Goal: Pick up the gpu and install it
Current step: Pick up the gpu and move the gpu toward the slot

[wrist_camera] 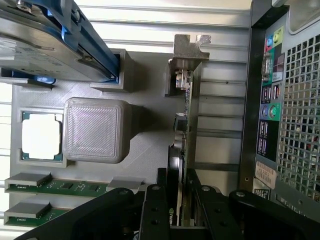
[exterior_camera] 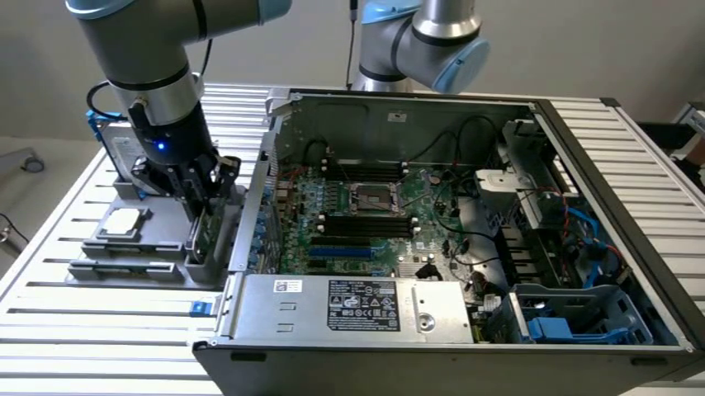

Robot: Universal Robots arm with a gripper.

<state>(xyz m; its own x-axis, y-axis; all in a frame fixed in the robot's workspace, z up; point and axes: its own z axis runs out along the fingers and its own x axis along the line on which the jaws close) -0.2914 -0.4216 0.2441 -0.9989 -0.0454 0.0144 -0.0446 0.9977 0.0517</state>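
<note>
Gripper (wrist_camera: pixel 177 176): pinched on upright gpu (wrist_camera: pixel 186 107), standing in grey holder (wrist_camera: pixel 95 130) beside computer case (wrist_camera: pixel 285 100), on slatted worktop (wrist_camera: pixel 150 20).

Showing matt, finely ridged grey plastic on the printed holder tray (wrist_camera: pixel 95 131). Gleaming as bare silver metal at the end bracket of the thin green circuit-board gpu (wrist_camera: pixel 189 100). Looking matt black on the fingers (wrist_camera: pixel 152 212). Running as ribbed, dull-sheened aluminium across the slatted silver desk (exterior_camera: pixel 99 326).
</note>
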